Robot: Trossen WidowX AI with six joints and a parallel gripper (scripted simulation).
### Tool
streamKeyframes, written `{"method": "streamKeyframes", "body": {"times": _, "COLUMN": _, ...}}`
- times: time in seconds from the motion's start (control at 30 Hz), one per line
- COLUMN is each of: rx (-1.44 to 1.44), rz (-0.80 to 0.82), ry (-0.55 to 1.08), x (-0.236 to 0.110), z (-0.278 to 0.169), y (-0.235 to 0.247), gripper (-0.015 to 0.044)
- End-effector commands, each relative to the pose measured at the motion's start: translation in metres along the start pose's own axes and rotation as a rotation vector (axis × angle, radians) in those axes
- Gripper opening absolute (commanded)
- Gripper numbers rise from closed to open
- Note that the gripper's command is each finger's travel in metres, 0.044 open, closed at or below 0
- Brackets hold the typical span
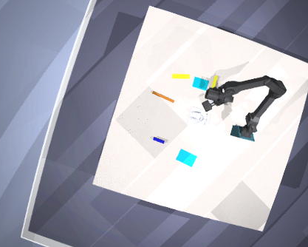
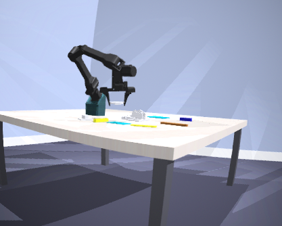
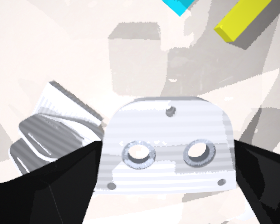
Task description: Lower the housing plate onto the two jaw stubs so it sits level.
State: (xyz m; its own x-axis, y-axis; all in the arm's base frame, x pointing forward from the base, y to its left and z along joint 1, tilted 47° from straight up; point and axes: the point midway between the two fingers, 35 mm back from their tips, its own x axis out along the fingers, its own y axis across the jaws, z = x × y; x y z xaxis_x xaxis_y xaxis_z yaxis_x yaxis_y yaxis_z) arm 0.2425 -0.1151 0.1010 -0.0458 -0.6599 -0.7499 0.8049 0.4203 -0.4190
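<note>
The white housing plate (image 3: 169, 125) (image 2: 117, 103) has two large round holes and several small ones. My gripper (image 3: 164, 146) (image 2: 118, 104) is shut on its two side edges and holds it above the table, roughly level in the exterior view. The plate is mostly hidden under the arm in the top view. The white jaw assembly (image 1: 198, 115) (image 2: 138, 115) stands on the table, apart from the held plate. Grey-white ridged parts (image 3: 47, 135) show at the left of the wrist view, lower than the plate. The pins and the jaw stubs cannot be made out.
Yellow bars (image 1: 181, 76) (image 1: 215, 81) and a cyan patch (image 1: 200, 83) lie near the arm. Another cyan patch (image 1: 186, 157), an orange-brown bar (image 1: 163, 97) and a blue block (image 1: 159, 140) lie farther out. A low white piece (image 2: 88, 117) is near the arm's base.
</note>
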Motion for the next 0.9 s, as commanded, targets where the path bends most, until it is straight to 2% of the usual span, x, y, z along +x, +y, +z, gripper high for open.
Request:
{"method": "streamKeyframes", "body": {"times": 0.0, "rx": -0.075, "rz": -0.006, "ry": -0.005, "x": 0.001, "z": -0.005, "y": 0.009, "gripper": 0.0351}}
{"method": "streamKeyframes", "body": {"times": 0.87, "rx": -0.633, "rz": -0.046, "ry": -0.025, "x": 0.003, "z": -0.059, "y": 0.068, "gripper": 0.0351}}
